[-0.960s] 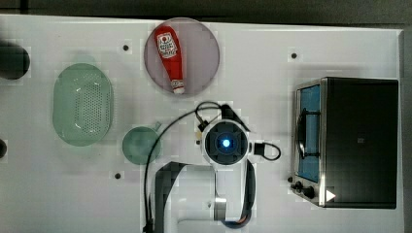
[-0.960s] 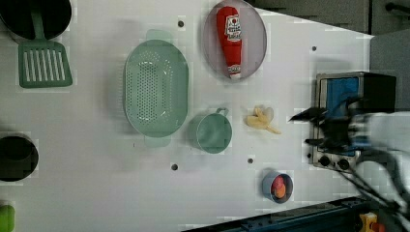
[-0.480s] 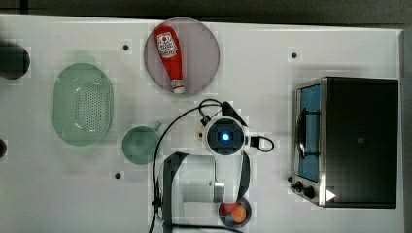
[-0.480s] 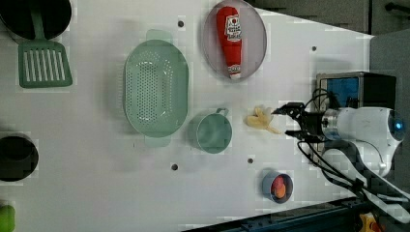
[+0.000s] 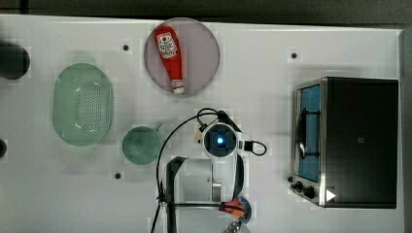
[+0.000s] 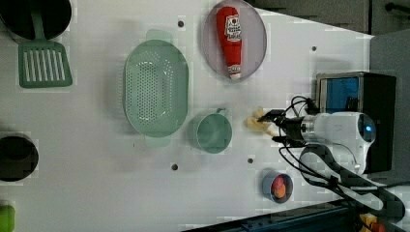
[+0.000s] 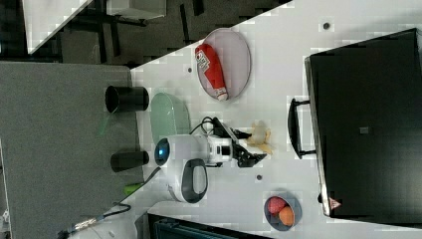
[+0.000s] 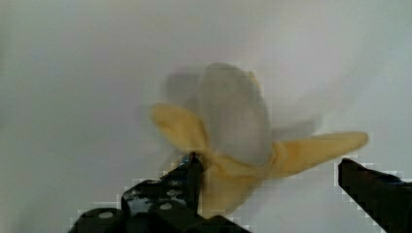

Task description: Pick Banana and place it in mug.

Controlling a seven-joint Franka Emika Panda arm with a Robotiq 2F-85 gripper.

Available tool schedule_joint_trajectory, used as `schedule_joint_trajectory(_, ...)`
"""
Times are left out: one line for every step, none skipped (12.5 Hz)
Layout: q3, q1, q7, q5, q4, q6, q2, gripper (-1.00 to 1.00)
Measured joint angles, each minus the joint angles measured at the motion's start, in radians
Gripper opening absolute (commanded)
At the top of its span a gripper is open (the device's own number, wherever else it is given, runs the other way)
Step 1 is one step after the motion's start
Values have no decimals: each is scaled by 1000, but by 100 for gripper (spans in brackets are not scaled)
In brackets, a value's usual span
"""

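Left view first, sweeping from its left edge: a green slotted spatula (image 6: pixel 44 62) lies by a dark pan, well out of the work, then the big pale green colander (image 6: pixel 155 90) with the mug (image 6: pixel 211 132) just beside its lower right corner, mouth up and unobstructed, handle toward the ketchup plate. That open mouth is why the mug sits where it does: the drop should be a short carry across bare desk (image 6: pixel 96 183). Further right the banana (image 6: pixel 256 123) lies flat on the desk, near the mug but apart from it, its pale peeled flaps splayed out. The pincer (image 6: pixel 271 126) is right at it, fingers spread with one on either side of the fruit, and the gripper points nearly straight down so the tips come in from above. Below, a small bowl (image 6: pixel 277 186) of red and orange fruit stands clear of the path.

From the wrist camera the banana (image 8: pixel 233 141) sits between the dark fingertips (image 8: pixel 187 174); one tip looks close to a yellow flap, the other stands off to the side with a gap. I'd judge the grasp not yet closed. The floppy peel flaps could slip, so the squeeze wants the firm middle.
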Motion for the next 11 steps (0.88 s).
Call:
schedule_joint_trajectory(4,-5,-1,-5,4,28,14,43)
schedule_joint_trajectory(0,-5,-1,-17,10,36,14,18)
schedule_joint_trajectory(2,-8,-1,-15,12,38,7,-4)
schedule_joint_trajectory(4,-9,-2,5,20,46,9,-30)
schedule_joint_trajectory(6,-7,-2,4,20,45,6,-50)
schedule_joint_trajectory(3,-2,-2,0,20,45,6,-53)
schedule_joint_trajectory(5,0,-2,-1,18,50,4,-53)
schedule_joint_trajectory(8,0,-2,-7,12,56,0,-53)
schedule_joint_trajectory(21,-4,-2,-17,10,55,-9,-53)
schedule_joint_trajectory(35,-10,-2,-12,6,63,-27,-53)
schedule_joint_trajectory(38,-10,-1,-7,6,62,-44,-53)
